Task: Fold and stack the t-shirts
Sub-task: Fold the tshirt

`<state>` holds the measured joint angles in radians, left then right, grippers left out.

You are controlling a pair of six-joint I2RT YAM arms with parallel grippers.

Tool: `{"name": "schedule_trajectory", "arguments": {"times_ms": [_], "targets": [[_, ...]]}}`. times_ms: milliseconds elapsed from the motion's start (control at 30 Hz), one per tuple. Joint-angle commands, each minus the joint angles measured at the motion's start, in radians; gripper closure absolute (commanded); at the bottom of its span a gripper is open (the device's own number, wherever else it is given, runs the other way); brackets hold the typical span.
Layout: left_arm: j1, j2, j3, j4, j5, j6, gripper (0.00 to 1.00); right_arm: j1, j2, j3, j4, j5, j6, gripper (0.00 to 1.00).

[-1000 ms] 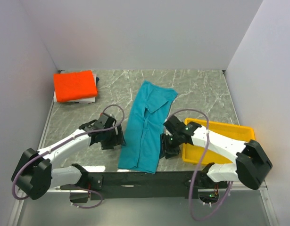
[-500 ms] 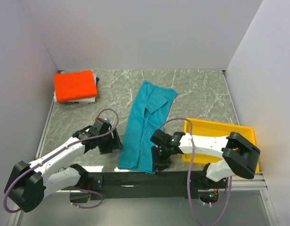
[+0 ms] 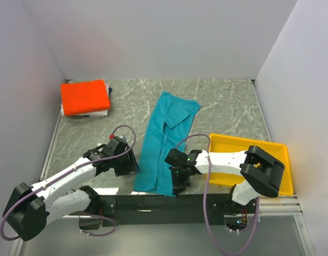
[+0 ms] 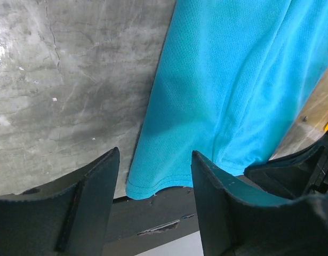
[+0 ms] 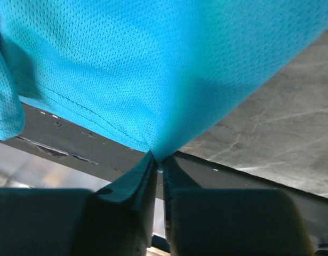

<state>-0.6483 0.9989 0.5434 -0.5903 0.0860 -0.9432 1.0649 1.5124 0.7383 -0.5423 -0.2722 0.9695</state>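
One teal t-shirt [image 3: 166,133] lies lengthwise mid-table overhead, hem nearest the arms. Left wrist: left gripper [image 4: 153,173] gapes empty over the hem's corner. Right wrist: right gripper [image 5: 157,164] pinches the hem's very edge; that thin bite could slip, skewing the fold.
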Motion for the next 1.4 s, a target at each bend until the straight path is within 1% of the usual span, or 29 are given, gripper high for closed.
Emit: {"name": "schedule_trajectory", "arguments": {"times_ms": [0, 67, 100, 133, 233, 300, 533, 767, 900, 1033, 1267, 1333, 1367], "targets": [[-0.011, -0.012, -0.002, 0.001, -0.022, -0.026, 0.39, 0.007, -0.009, 0.033, -0.034, 0.047, 0.005, 0.91], [-0.02, 0.003, -0.003, -0.005, -0.02, -0.031, 0.43, 0.007, -0.026, 0.032, -0.06, 0.065, 0.011, 0.95], [-0.022, 0.012, -0.003, -0.006, -0.017, -0.037, 0.45, 0.007, -0.03, 0.03, -0.067, 0.068, 0.012, 0.95], [-0.03, 0.021, -0.005, -0.008, -0.015, -0.037, 0.5, 0.009, -0.032, 0.029, -0.071, 0.07, 0.011, 0.96], [-0.042, 0.043, -0.013, -0.008, 0.001, -0.043, 0.56, 0.006, -0.034, 0.032, -0.09, 0.076, 0.003, 0.96], [-0.051, 0.04, -0.017, -0.011, 0.008, -0.052, 0.59, 0.006, -0.034, 0.03, -0.091, 0.076, -0.002, 0.96], [-0.077, 0.041, -0.062, 0.009, 0.05, -0.074, 0.64, 0.006, -0.05, 0.009, -0.079, 0.073, 0.005, 0.96], [-0.119, 0.049, -0.102, 0.049, 0.083, -0.1, 0.67, 0.007, -0.073, -0.023, -0.05, 0.062, 0.031, 0.96], [-0.14, 0.043, -0.118, 0.078, 0.104, -0.112, 0.67, 0.007, -0.09, -0.05, -0.031, 0.057, 0.052, 0.96], [-0.148, 0.043, -0.137, 0.102, 0.113, -0.118, 0.63, 0.009, -0.087, -0.048, -0.021, 0.056, 0.057, 0.96], [-0.149, 0.018, -0.149, 0.107, 0.116, -0.129, 0.63, 0.009, -0.052, -0.022, -0.018, 0.056, 0.04, 0.96], [-0.151, 0.017, -0.14, 0.087, 0.101, -0.132, 0.75, 0.009, -0.044, -0.017, -0.019, 0.056, 0.037, 0.97], [-0.154, 0.0, -0.137, 0.08, 0.094, -0.137, 0.78, 0.009, -0.046, -0.014, -0.019, 0.056, 0.038, 0.96]]}}
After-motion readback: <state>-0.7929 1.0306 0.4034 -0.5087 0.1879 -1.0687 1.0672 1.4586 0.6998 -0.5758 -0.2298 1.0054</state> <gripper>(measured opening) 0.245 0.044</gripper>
